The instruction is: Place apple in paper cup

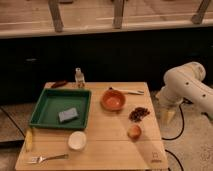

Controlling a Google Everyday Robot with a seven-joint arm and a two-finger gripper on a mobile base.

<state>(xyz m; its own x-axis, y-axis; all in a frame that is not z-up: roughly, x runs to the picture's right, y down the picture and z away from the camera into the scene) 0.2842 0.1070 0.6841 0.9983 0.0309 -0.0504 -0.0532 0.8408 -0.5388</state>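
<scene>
The gripper [168, 115] hangs just off the table [107, 146], with the apple [133, 131] well apart from the paper cup [77, 140].

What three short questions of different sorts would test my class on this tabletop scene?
1. True or false: the apple already sits inside the paper cup.
2. Multiple choice: what lies in the green tray? A) a fork B) a grey-blue sponge C) an orange bowl
3. Short answer: where is the gripper relative to the table?

Key
1. False: the apple rests on the table, to the right of the paper cup and apart from it.
2. B
3. Beyond the table's right edge, pointing down, apart from the apple.
</scene>
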